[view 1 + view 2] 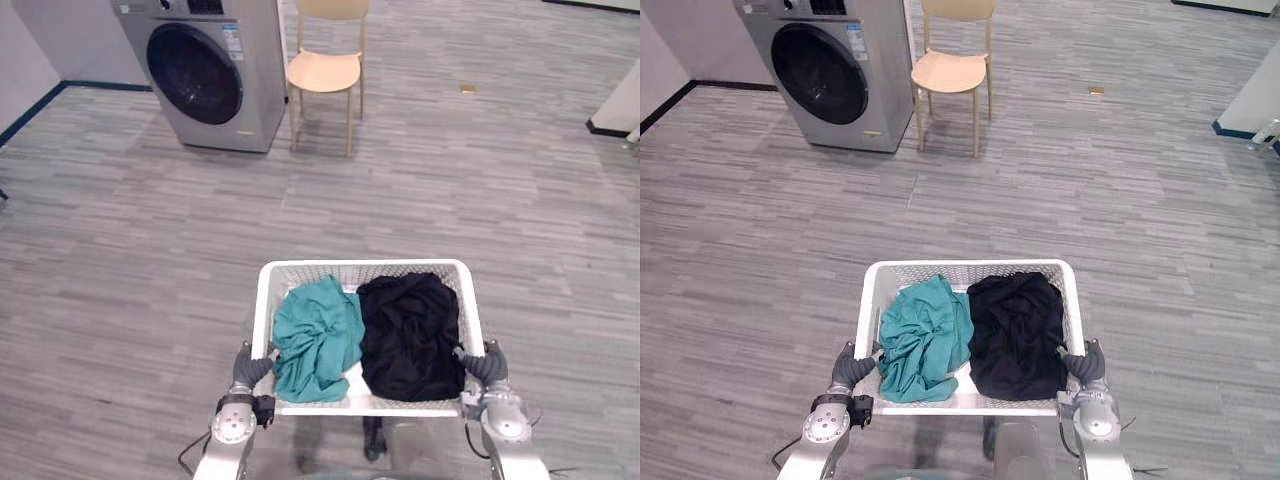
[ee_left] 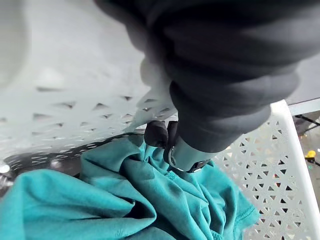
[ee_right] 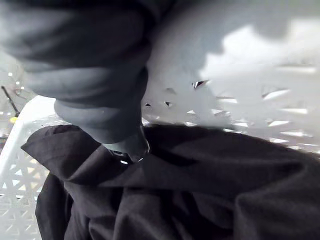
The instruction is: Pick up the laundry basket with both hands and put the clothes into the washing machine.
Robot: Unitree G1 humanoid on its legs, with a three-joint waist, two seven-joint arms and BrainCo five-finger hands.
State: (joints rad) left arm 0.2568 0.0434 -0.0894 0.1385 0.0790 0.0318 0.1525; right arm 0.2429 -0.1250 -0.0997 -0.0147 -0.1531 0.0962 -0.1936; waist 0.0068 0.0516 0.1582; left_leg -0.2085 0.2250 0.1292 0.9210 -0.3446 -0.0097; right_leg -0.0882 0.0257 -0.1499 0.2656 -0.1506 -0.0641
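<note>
Holding the laundry basket (image 1: 362, 266) at its two sides, I am at the carrying step. My left hand (image 1: 250, 368) and right hand (image 1: 482, 365) each clamp a rim, with the thumb hooked inside over the wall. A teal garment (image 1: 315, 335) and a black garment (image 1: 410, 330) lie in it. The washing machine (image 1: 205, 75) stands well ahead on my left, beside a chair (image 1: 325, 70), and its door seems closed. Next, I think, I must walk there and open it. The stickers (image 1: 232, 42) on its front are too small to read.
</note>
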